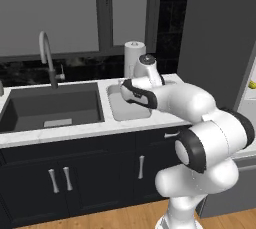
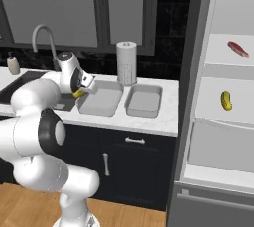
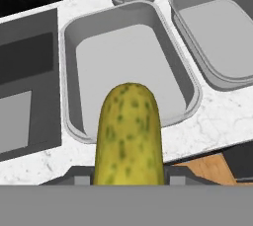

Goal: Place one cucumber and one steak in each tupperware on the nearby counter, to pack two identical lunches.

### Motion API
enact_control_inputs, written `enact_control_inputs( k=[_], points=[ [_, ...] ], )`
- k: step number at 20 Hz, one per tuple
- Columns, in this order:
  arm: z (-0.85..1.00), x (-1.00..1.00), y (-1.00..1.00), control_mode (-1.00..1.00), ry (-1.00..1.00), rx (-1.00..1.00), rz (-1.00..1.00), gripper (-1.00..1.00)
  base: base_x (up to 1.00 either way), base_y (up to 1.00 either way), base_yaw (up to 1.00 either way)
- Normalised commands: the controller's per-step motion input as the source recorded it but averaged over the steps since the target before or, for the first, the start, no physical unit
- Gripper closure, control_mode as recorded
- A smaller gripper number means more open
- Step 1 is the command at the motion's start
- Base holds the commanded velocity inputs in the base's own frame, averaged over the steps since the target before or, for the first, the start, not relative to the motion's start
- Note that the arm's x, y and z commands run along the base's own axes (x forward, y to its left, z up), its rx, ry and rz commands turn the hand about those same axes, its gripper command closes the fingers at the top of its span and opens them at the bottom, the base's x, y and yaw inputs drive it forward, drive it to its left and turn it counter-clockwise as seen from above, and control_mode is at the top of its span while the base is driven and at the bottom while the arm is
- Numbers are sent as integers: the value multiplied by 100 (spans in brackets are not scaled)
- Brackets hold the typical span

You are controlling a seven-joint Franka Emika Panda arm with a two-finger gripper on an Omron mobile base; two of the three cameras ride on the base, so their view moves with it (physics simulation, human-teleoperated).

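Sink basin (image 3: 24,77) to the gripper's left; gripper (image 3: 129,173) pinching a cucumber (image 3: 129,136), held over the near rim of the tupperware (image 3: 74,62) ahead for release; second tray (image 3: 197,57) right, both unfilled.

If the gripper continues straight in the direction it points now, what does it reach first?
Most likely the inside floor of the nearer tupperware. The gripper, shut on a cucumber, points at this tray, beside the sink. Depth is hard to judge, but nothing appears between.
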Motion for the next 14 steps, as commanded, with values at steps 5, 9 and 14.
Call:
enact_control_inputs(
  k=[5, 9, 14],
  points=[
    [-24, 29, 2, -100, 0, 0, 0, 100, 0, 0, 0],
    [-23, 30, 0, -100, 0, 0, 0, 100, 0, 0, 0],
    [-18, 26, 0, -100, 0, 0, 0, 100, 0, 0, 0]
  ],
)
